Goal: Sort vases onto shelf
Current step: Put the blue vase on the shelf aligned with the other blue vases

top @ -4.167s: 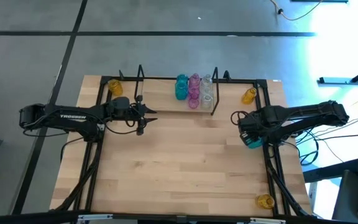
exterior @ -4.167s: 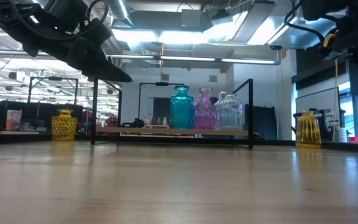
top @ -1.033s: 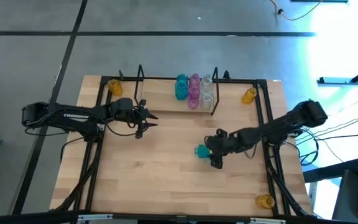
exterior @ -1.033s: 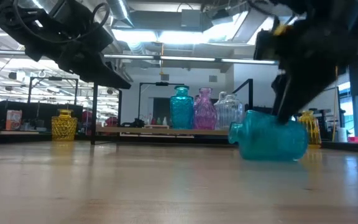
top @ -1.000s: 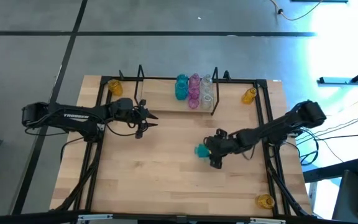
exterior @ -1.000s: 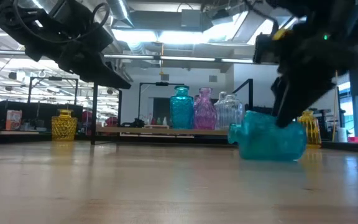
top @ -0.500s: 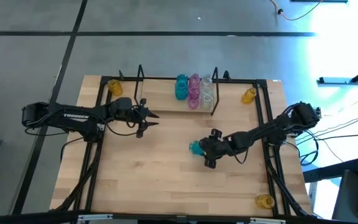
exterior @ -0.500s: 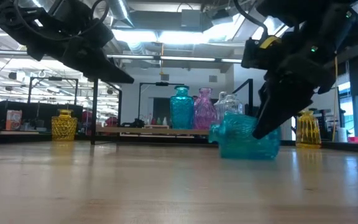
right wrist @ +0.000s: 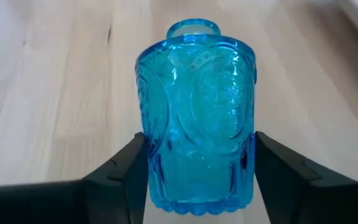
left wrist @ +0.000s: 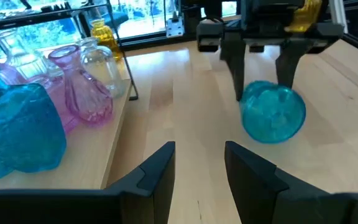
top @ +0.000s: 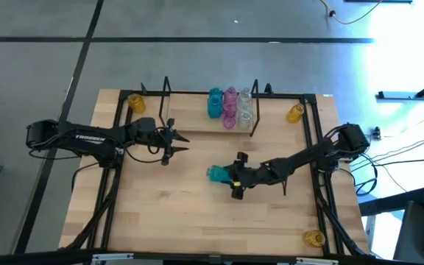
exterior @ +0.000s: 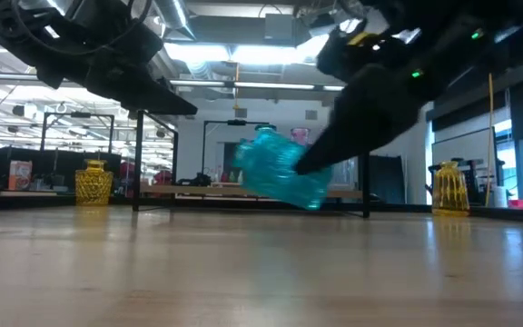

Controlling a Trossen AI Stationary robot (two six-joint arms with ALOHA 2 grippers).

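Grey concrete floor with dark lines fills the upper part of the high view; below lies the light-wood table [top: 197, 213]. White letters "TROSSEN" stand on the left arm [top: 87, 137]. At centre the right gripper [top: 227, 175] clamps a teal vase [top: 217, 174], lifted and tilted. The left gripper [top: 177, 140] hovers, fingers partly apart, holding nothing, near the shelf [top: 197, 121].

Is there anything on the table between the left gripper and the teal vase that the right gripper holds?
No. In the high view only bare tabletop lies between the left gripper and the teal vase in the right gripper.
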